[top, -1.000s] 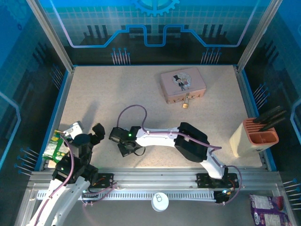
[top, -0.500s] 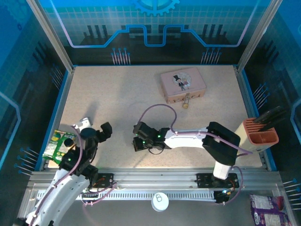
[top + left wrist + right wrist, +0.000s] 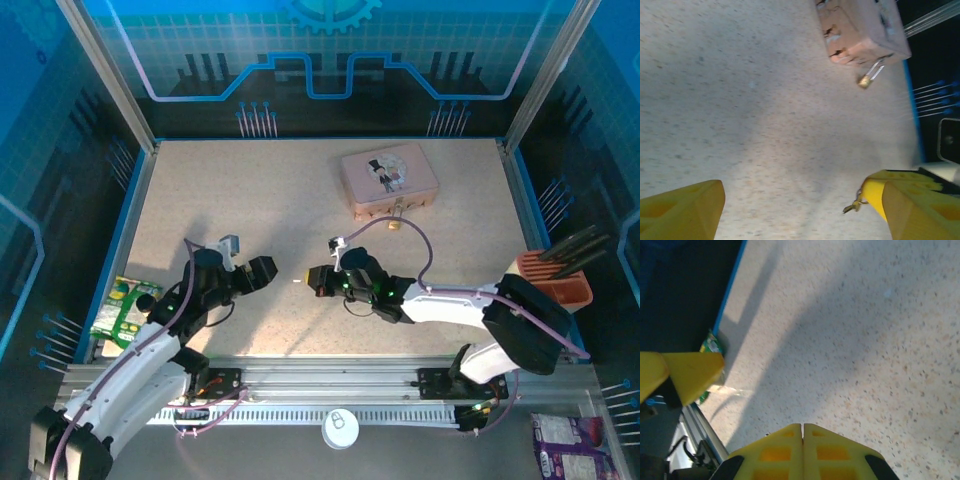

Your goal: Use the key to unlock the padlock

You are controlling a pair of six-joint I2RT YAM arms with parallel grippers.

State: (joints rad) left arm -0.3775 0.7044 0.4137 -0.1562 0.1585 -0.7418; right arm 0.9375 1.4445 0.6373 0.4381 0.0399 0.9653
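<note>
While the left gripper [image 3: 799,200] is standing with its fingers wide apart and the right gripper [image 3: 803,427] is sitting pressed shut, the key [image 3: 852,205] is dangling at the tip of a yellow finger in the lower right of the left wrist view. I cannot tell whether anything is firmly pinching it. That is looking like the main risk: a loosely carried key could be slipping onto the table [image 3: 765,125], or twisting out of line with the keyhole. The padlock [image 3: 867,79] is hanging off the pink tin [image 3: 860,30] in the upper right of that view, well apart from both grippers, so a push could be swinging it aside.
</note>
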